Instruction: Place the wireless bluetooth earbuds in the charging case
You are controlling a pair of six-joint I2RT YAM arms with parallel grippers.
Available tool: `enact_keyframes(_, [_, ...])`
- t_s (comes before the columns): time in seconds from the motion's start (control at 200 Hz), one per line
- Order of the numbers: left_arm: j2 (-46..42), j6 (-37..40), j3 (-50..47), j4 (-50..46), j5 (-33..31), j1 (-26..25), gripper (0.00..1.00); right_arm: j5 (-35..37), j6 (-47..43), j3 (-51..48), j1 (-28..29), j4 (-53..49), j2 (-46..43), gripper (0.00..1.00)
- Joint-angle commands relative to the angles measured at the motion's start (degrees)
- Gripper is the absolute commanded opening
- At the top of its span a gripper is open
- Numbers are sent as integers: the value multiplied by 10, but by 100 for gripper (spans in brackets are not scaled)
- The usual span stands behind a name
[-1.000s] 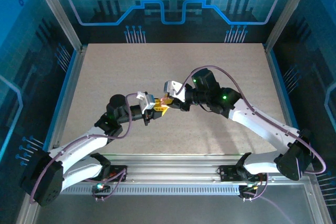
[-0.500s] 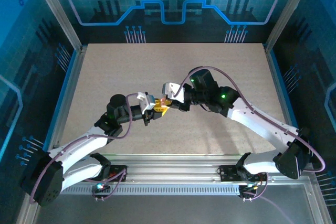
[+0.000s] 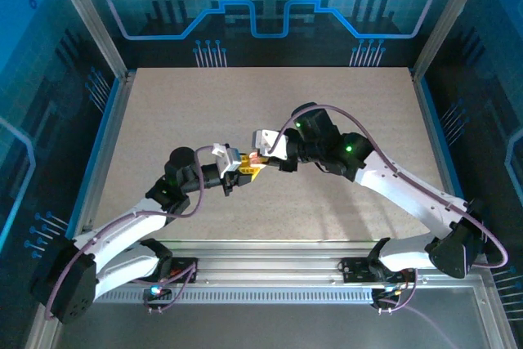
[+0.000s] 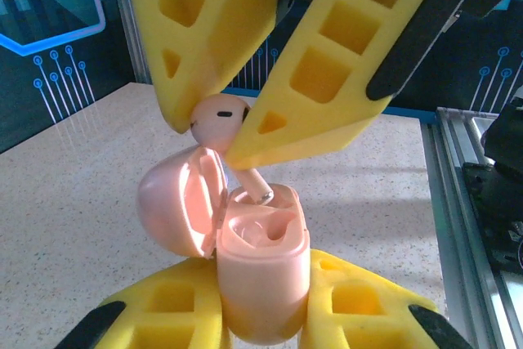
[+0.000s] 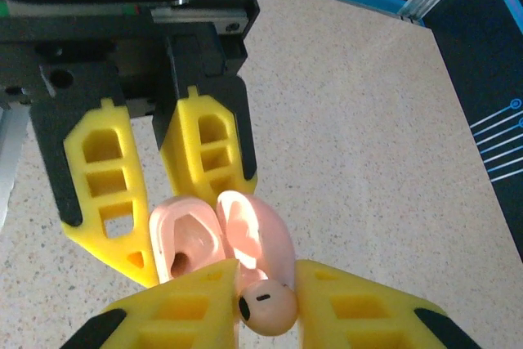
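overhead, two close wrist views sharing case (image 4: 261,284)

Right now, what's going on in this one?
The left gripper holds the pink case up off the table, with its lid swung open. The right gripper pinches an earbud by its head and points the stem down into the case's opening. The stem tip is at the mouth of a socket, but the earbud is not yet seated.
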Motion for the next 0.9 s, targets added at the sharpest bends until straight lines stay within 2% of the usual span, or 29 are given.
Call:
enact_keyframes(0.0, [-14,20,24,17,13,-6,12,25,-16,21,15,-38,5,23])
enact_keyframes(0.295, [-15,26,22,13,4,-9,12,43,-21,31,36,-38,4,23])
enact_keyframes(0.635, [-17,38,21,5,0,-13,12,33,-17,38,38,-36,-27,23])
enact_keyframes(0.895, [-19,56,16,3,-6,-14,12,37,-16,38,47,-39,-18,23])
